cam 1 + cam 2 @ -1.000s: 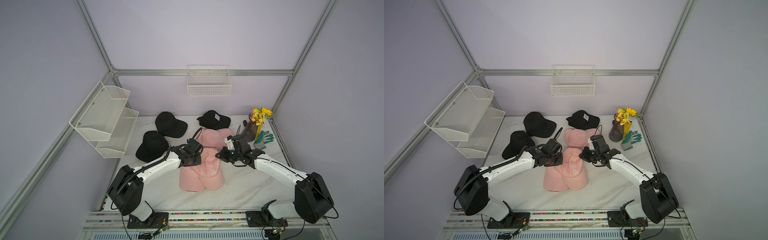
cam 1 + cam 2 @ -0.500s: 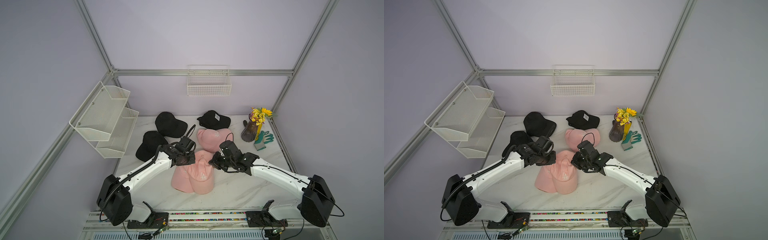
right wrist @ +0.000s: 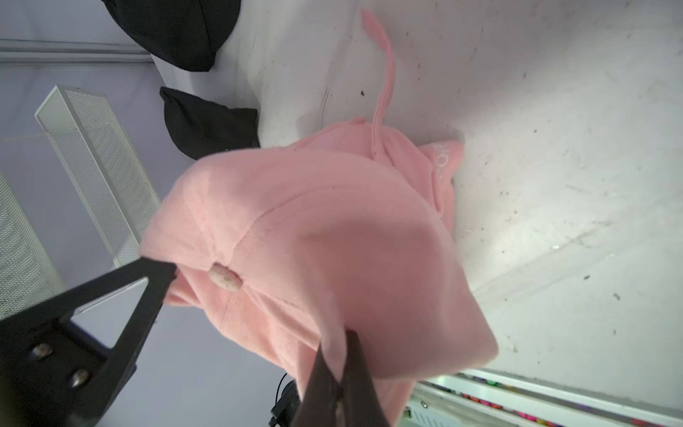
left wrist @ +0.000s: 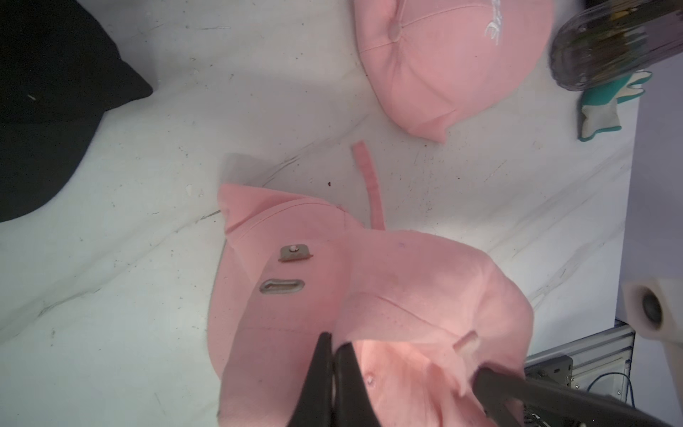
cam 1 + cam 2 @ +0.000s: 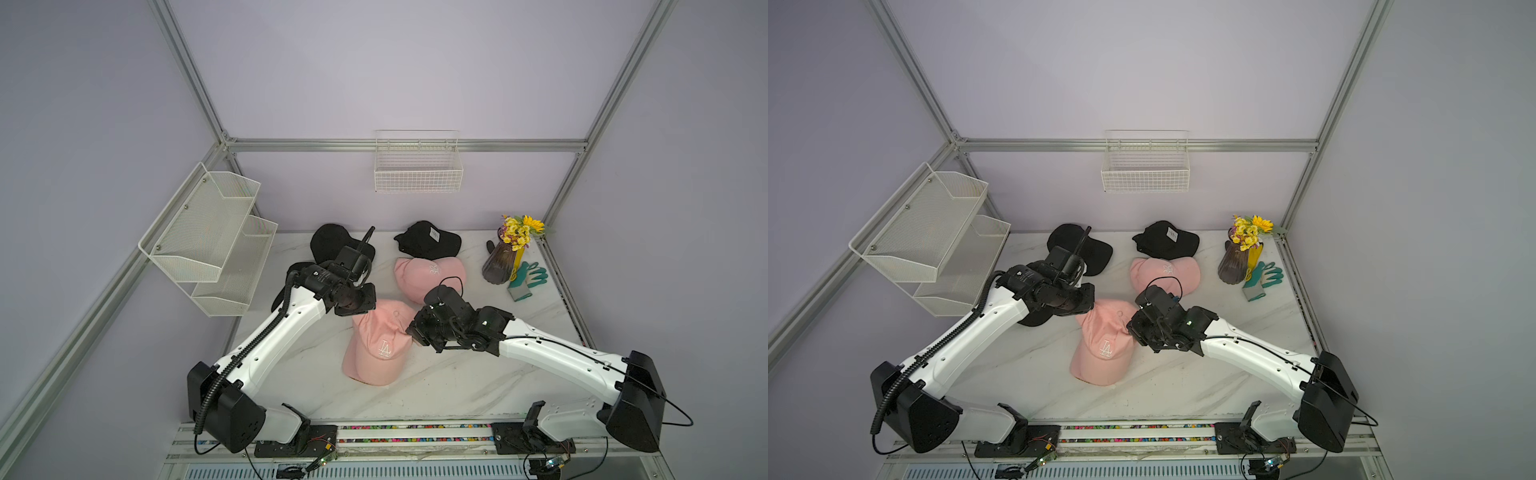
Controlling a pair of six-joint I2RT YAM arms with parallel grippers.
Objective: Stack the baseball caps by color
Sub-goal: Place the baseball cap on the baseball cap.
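In both top views a pale pink baseball cap (image 5: 380,340) (image 5: 1104,340) with a white logo hangs at the table's middle, pinched from two sides. My left gripper (image 5: 359,309) (image 4: 334,342) is shut on its rear edge. On its right side my right gripper (image 5: 411,332) (image 3: 345,336) is also shut on its fabric. The left wrist view shows a second pink cap (image 4: 281,266) lying under it. A third pink cap (image 5: 430,276) lies behind. Black caps lie at the back left (image 5: 332,245), at the back middle with a white tag (image 5: 428,241), and partly hidden behind my left arm (image 5: 282,291).
A dark vase of yellow flowers (image 5: 505,259) and teal gloves (image 5: 528,280) stand at the back right. A white mesh shelf (image 5: 208,241) hangs on the left wall and a wire basket (image 5: 417,166) on the back wall. The marble table (image 5: 457,382) has bare surface at the front.
Both arms have carried the held pink cap leftward and up. The two pink caps that showed side by side now overlap, with the held one on top.
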